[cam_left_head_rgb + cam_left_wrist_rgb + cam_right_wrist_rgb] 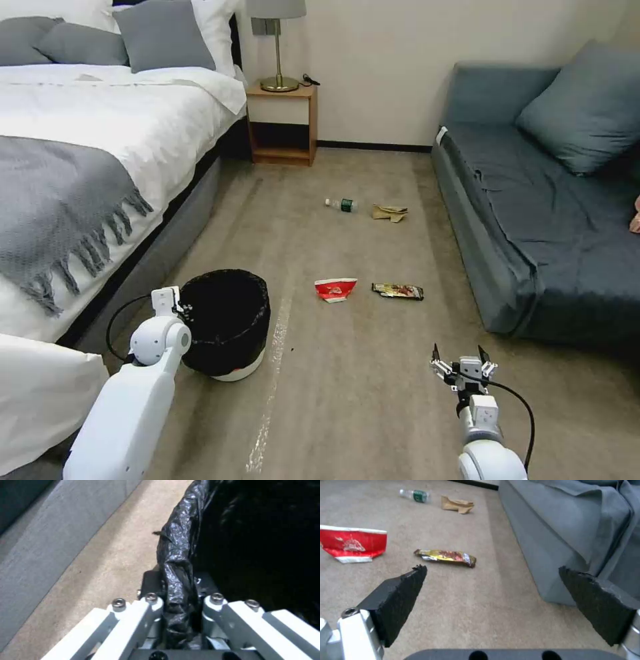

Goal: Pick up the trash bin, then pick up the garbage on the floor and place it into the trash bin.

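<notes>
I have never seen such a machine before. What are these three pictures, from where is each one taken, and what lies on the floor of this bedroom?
This is a two-armed robot on wheels. The wide picture comes from a camera on its head, looking down at the carpet between a bed and a sofa. The other two come from cameras on its wrists.

The left claw is shut on the bag-covered rim of the trash bin, a small white bin lined with a black bag, standing beside the bed.

The right claw hangs open over the carpet, holding nothing. Its two dark pads frame that wrist picture.

Four pieces of garbage lie on the floor: a red-white wrapper, a brown-gold snack wrapper, and farther away a clear bottle with a green label and crumpled tan paper.
</notes>
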### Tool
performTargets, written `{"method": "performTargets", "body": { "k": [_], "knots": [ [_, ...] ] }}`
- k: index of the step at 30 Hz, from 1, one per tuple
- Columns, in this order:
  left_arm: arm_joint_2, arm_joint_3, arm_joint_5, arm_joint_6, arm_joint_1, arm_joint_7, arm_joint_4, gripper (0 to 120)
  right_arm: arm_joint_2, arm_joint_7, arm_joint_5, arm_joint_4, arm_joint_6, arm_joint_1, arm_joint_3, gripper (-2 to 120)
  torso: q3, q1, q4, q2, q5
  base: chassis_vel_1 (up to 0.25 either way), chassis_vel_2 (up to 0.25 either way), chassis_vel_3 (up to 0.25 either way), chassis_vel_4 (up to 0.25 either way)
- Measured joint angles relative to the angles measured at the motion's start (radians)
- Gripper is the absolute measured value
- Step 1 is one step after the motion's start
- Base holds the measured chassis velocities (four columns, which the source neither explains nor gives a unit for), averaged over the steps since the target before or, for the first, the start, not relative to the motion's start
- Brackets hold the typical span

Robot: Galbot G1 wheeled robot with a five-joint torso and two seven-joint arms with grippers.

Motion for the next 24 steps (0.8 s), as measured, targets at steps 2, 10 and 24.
{"method": "performTargets", "body": {
  "k": [2, 10, 24],
  "knots": [
    [0.003, -0.001, 0.0, -0.002, 0.007, 0.001, -0.021, 7, 0.002, -0.008, 0.027, 0.007, -0.005, 0.003, 0.002, 100, 0.0, 0.0, -0.0003, 0.0, -0.0002, 0.0, 0.0, 0.0, 0.0],
    [0.027, -0.013, 0.016, -0.009, 0.04, 0.002, -0.141, 4, 0.007, -0.045, 0.091, 0.04, 0.006, 0.014, 0.015, 100, 0.0, 0.0, 0.0005, 0.0, 0.0008, 0.0, 0.0, 0.0, 0.0],
    [0.057, -0.04, 0.089, -0.042, 0.089, 0.021, -0.281, 4, 0.006, -0.071, 0.083, 0.088, 0.045, -0.032, 0.034, 100, 0.0, 0.0, 0.0004, 0.0, 0.0011, 0.0, 0.0, 0.0, 0.0]
  ]
}}
